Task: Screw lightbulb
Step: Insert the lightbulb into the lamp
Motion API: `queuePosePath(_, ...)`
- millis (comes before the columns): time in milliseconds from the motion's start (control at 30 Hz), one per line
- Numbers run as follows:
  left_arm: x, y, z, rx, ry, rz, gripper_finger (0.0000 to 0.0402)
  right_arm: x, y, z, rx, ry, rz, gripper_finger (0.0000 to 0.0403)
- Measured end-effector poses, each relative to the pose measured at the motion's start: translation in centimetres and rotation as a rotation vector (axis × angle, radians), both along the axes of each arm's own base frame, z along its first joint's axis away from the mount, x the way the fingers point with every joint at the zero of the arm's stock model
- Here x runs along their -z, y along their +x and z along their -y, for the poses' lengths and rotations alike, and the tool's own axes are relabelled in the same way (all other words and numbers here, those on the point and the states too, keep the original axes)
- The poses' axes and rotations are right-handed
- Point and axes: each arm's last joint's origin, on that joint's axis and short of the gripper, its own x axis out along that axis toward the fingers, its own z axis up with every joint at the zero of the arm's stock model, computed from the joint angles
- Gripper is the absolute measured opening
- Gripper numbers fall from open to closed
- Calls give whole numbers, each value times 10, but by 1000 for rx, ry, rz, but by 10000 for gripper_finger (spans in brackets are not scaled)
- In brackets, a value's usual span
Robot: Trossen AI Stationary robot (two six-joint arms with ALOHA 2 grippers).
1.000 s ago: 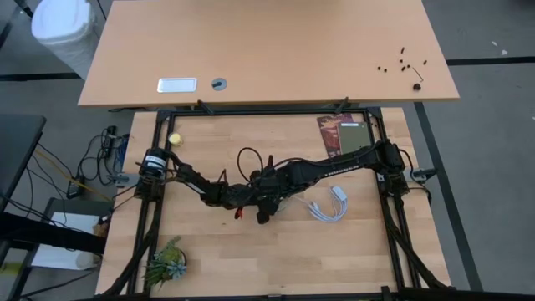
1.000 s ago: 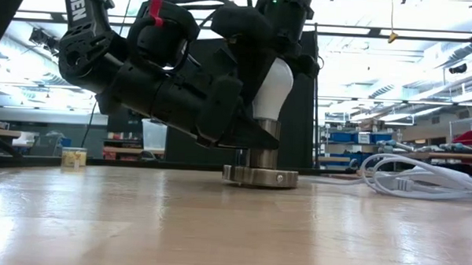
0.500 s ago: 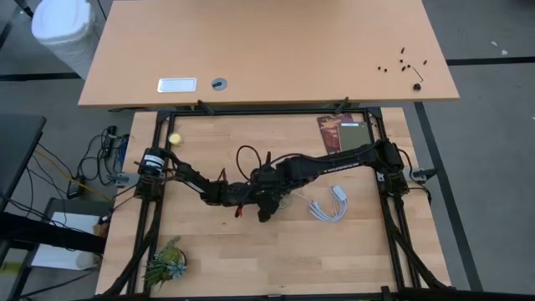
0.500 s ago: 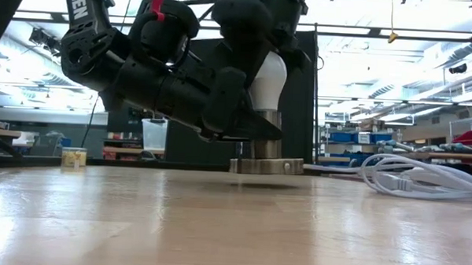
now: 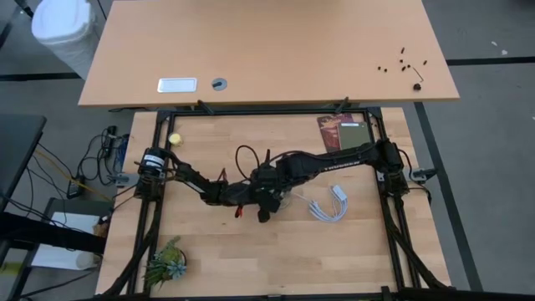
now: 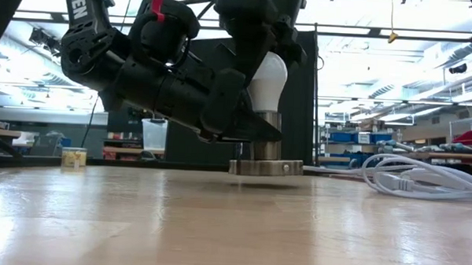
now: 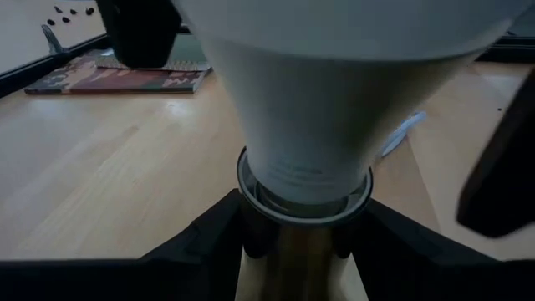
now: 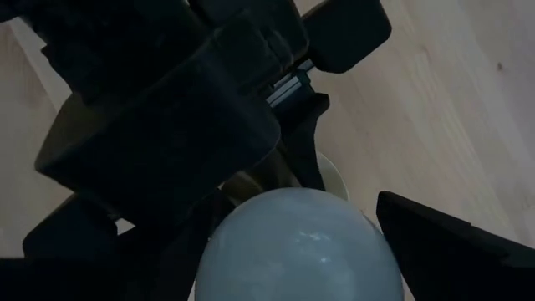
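White frosted lightbulb (image 6: 267,80) upright in metal socket (image 6: 265,153), axis vertical. Right gripper (image 8: 292,251) above dome, jaws spread, not gripping. Left gripper (image 7: 303,242) clamps socket neck.

So my two arms meet around the middle of the table (image 5: 276,251), and the lightbulb (image 6: 266,80) sits upright in the socket (image 6: 265,153) there. Cable bundle (image 5: 328,205) lies just right of it, book (image 5: 341,132) at the far right corner, ball (image 5: 175,139) far left, plant (image 5: 165,262) near left corner.
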Motion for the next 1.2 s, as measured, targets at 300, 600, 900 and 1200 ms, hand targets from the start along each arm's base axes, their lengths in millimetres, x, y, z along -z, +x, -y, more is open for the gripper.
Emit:
queuePosePath(300,3,-1,1,10,8,-28,191,-2,0,-2,-141,44,-4,348)
queuePosePath(600,6,-2,0,4,8,-54,191,-5,0,-4,-471,-15,-29,348)
queuePosePath(900,6,-2,0,4,12,-54,191,-3,-7,-8,-741,-95,-118,355)
queuePosePath(1200,6,-2,0,5,23,-56,191,1,-7,-17,-1002,-242,-183,393)
